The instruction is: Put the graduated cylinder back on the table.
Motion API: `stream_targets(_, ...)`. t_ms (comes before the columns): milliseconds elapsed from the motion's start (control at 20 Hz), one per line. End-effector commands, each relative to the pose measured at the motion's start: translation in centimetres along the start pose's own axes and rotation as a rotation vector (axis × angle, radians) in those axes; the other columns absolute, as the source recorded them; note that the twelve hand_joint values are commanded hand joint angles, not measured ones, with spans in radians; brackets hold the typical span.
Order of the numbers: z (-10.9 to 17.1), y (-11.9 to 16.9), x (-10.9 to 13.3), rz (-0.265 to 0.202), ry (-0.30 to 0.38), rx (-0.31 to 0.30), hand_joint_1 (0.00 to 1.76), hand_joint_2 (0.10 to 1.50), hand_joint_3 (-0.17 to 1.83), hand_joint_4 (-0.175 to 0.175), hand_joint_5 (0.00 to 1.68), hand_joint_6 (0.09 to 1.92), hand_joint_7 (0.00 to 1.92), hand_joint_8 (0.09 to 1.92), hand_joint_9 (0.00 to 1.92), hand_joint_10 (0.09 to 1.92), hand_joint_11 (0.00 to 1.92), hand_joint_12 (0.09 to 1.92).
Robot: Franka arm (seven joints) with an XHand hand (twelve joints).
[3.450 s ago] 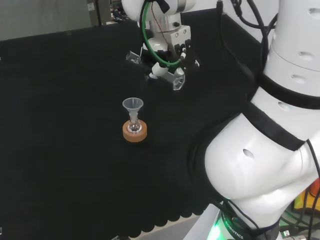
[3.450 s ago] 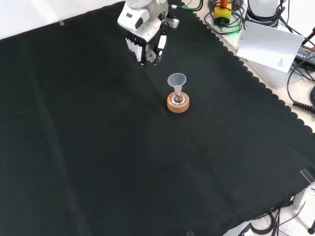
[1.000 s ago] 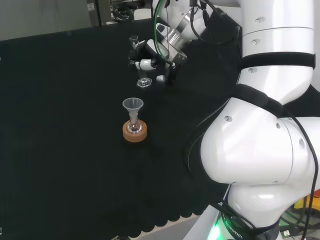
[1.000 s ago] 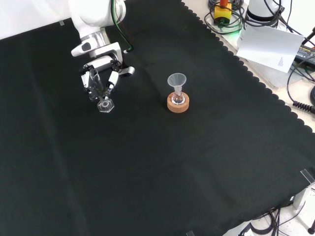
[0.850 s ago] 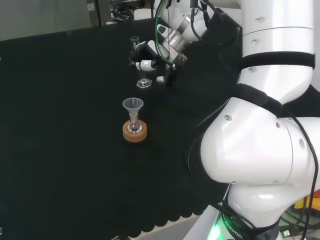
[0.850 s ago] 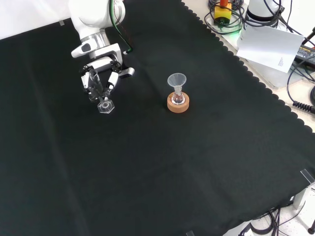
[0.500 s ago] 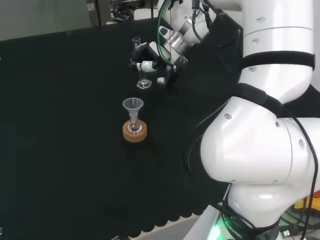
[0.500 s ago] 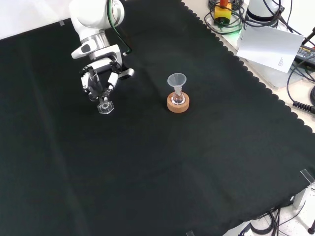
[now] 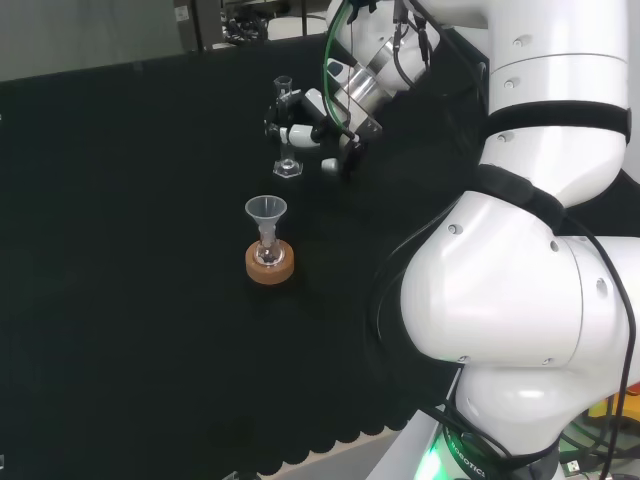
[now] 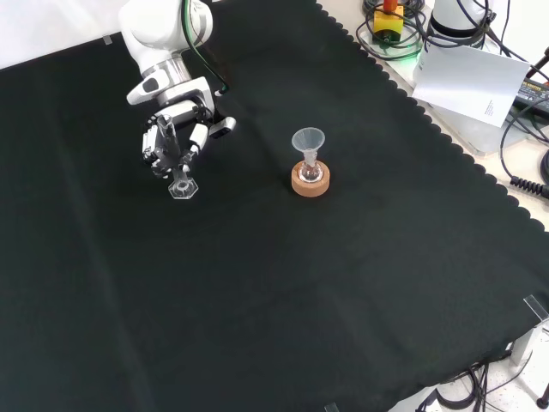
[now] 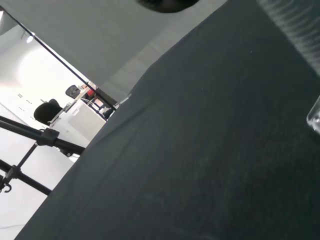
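My arm reaches far out over the bench, wrist tilted down. My hand [image 10: 176,137] hangs low, fingers [image 9: 292,131] curled inward, thumb opposite them.

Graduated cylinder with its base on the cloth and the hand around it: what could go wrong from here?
1. The graduated cylinder is tall on a small base; if the hand drags a finger while opening or pulling away, it may tip over.
2. In the front view its hexagonal base seems to touch the black cloth, but contact is hard to judge; released early, it could drop and topple.
3. A fall toward the funnel on the flask in the cork ring seems less likely.
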State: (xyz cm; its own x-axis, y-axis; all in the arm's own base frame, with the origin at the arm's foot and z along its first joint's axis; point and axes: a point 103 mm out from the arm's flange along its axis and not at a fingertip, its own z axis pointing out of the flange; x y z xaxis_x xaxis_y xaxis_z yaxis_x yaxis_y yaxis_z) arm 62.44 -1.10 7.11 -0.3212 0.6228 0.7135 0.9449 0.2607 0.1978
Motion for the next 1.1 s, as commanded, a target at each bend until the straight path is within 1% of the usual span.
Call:
stream_targets(50, -0.7, -0.3, -0.1, 0.006, 0.011, 0.01, 1.04, 1.01, -0.17, -0.068, 0.76, 0.75, 0.89, 0.57, 1.21, 0.09, 0.84, 1.06)
stream_targets(250, -1.9, -0.6, 0.0, 0.007, 0.006, 0.024, 1.0, 0.98, -0.17, -0.064, 0.59, 0.74, 0.78, 0.59, 1.14, 0.09, 0.7, 1.16)
stream_targets(350, -2.0, -0.4, 0.3, 0.011, -0.004, 0.025, 0.97, 0.95, -0.17, -0.065, 0.46, 0.68, 0.7, 0.6, 1.07, 0.09, 0.62, 1.22)
stream_targets(450, -2.7, -0.4, 0.5, 0.012, -0.015, 0.027, 0.95, 0.94, -0.17, -0.069, 0.39, 0.59, 0.61, 0.62, 1.01, 0.09, 0.54, 1.27)
stream_targets(650, -4.4, -0.4, 1.3, 0.013, -0.047, 0.043, 0.91, 0.92, -0.17, -0.073, 0.34, 0.4, 0.43, 0.66, 0.88, 0.09, 0.41, 1.34)
stream_targets(800, -5.7, -0.6, 2.2, 0.024, -0.079, 0.057, 0.87, 0.9, -0.17, -0.076, 0.29, 0.24, 0.27, 0.66, 0.75, 0.09, 0.31, 1.39)
stream_targets(950, -7.5, -1.2, 3.3, 0.037, -0.114, 0.04, 0.83, 0.89, -0.17, -0.079, 0.23, 0.12, 0.12, 0.65, 0.61, 0.09, 0.18, 1.45)
stream_targets(1100, -9.8, -2.3, 4.6, 0.042, -0.151, 0.017, 0.81, 0.88, -0.17, -0.081, 0.22, 0.09, 0.08, 0.66, 0.57, 0.09, 0.14, 1.47)
